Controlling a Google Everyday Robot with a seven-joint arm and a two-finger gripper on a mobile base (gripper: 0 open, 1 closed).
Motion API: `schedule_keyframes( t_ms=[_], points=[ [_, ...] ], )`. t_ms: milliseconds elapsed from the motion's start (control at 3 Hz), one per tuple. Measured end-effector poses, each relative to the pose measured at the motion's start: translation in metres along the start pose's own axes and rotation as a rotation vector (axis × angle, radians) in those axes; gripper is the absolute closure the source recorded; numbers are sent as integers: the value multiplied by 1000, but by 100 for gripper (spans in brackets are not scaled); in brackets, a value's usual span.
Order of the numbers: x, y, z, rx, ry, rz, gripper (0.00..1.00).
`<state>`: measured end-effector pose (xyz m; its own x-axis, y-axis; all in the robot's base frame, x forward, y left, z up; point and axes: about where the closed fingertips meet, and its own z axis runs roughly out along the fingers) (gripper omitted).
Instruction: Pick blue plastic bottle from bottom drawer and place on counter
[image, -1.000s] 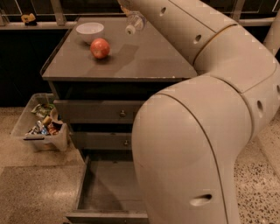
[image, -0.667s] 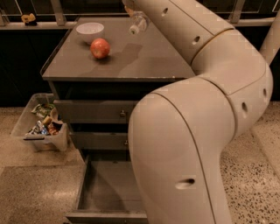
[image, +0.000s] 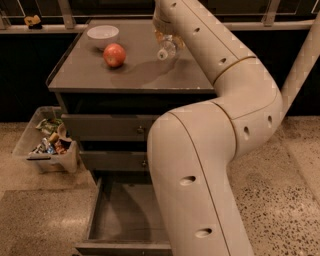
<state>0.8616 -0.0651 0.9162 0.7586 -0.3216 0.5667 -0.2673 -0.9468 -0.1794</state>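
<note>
Camera view, pincer (image: 167, 39) over the glossy grey bench (image: 135, 80), closed round a blue plastic bottle (image: 169, 48) (white cap pointing down), round red apple (image: 114, 54), white bowl (image: 103, 35), flat grey bottom drawer (image: 125, 220) open.

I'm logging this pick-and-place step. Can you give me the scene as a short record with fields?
gripper: at the arm's end, over the middle of the counter
blue plastic bottle: at the gripper, tilted, white cap lowest
counter: holds a white bowl and a red apple, left of the bottle
bottom drawer: pulled open, partly hidden by the arm
bin: on the floor, left of the cabinet
</note>
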Motion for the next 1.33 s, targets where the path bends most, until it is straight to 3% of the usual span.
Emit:
schedule_keyframes(
  t_ms=[333, 667, 1000, 1333],
  points=[
    [0, 0, 0, 0, 0, 0, 100],
    [-4, 10, 32, -48, 17, 5, 100],
    [-5, 10, 34, -50, 16, 4, 100],
    [-5, 10, 34, -50, 16, 4, 85]
  ],
)
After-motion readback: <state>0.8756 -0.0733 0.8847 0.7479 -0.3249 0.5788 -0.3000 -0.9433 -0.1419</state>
